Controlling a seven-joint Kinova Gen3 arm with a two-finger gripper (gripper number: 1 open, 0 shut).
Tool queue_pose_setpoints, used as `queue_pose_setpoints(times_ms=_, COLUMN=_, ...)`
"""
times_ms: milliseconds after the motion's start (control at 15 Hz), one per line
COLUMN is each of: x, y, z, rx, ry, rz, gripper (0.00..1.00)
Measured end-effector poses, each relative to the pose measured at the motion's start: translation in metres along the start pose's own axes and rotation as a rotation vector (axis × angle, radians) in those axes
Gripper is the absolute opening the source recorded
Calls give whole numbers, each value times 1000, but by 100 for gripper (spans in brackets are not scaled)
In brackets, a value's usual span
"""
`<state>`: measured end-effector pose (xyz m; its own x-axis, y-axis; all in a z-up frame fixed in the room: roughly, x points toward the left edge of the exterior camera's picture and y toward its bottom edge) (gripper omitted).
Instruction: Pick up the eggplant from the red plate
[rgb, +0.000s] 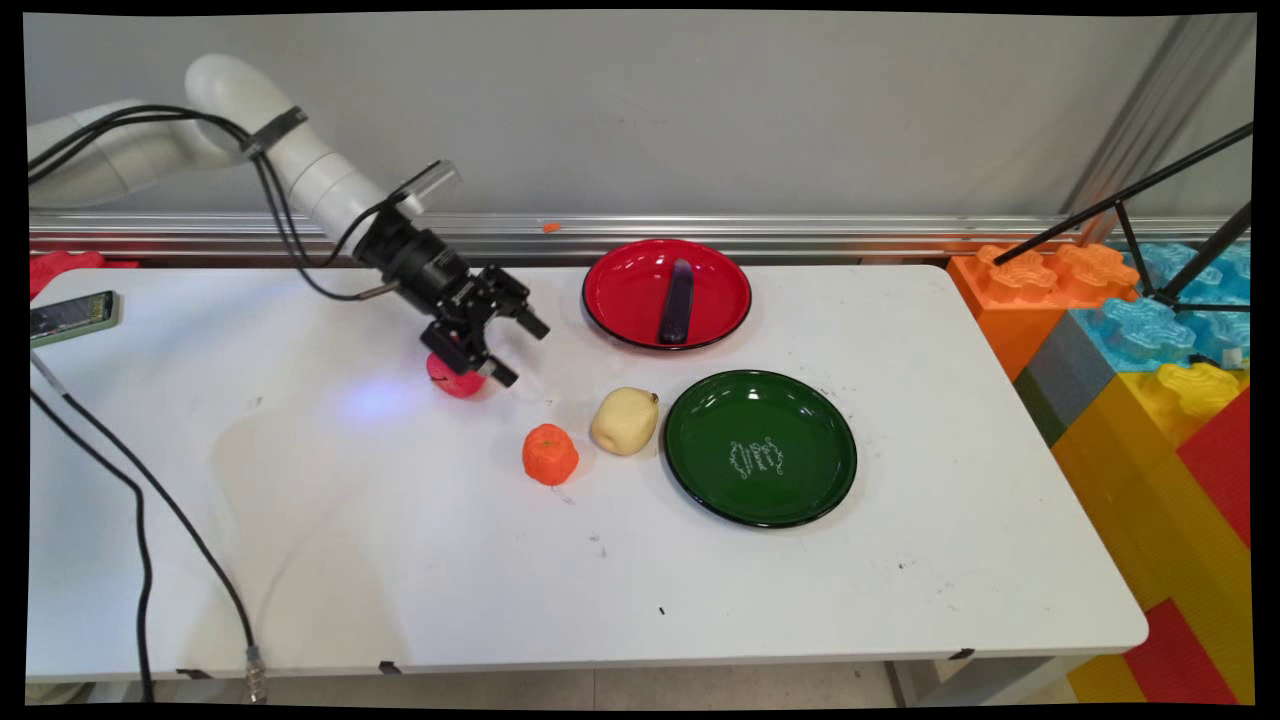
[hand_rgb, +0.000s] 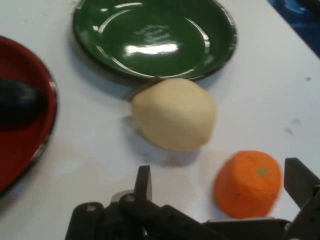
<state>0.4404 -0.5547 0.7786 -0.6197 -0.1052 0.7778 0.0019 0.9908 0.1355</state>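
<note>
The black two-finger hand hangs open just above a small red fruit on the white surface, near a round orange fruit.

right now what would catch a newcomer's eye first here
The black gripper hangs open just over a red fruit at the table's left middle. To its right lie an orange fruit and a pale pear, beside an empty green plate. Behind, a red plate holds a dark eggplant.

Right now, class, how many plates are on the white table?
2. The red plate sits toward the table's far edge and holds a dark aubergine-like object; the green plate lies empty nearer the camera, beside the pale yellow fruit. No others are visible.
</note>
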Motion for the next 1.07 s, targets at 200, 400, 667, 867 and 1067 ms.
queue_pose_setpoints(times_ms=200, x=6, y=-17, z=2, rx=37, ry=6, rz=-12, gripper=100)
queue_pose_setpoints(times_ms=400, x=14, y=-38, z=8, rx=77, ry=11, rz=-25, gripper=100)
queue_pose_setpoints(times_ms=667, x=23, y=-60, z=19, rx=121, ry=14, rz=-49, gripper=100)
queue_pose_setpoints(times_ms=867, x=31, y=-73, z=30, rx=148, ry=17, rz=-73, gripper=100)
queue_pose_setpoints(times_ms=1067, x=40, y=-83, z=44, rx=175, ry=17, rz=-106, gripper=100)
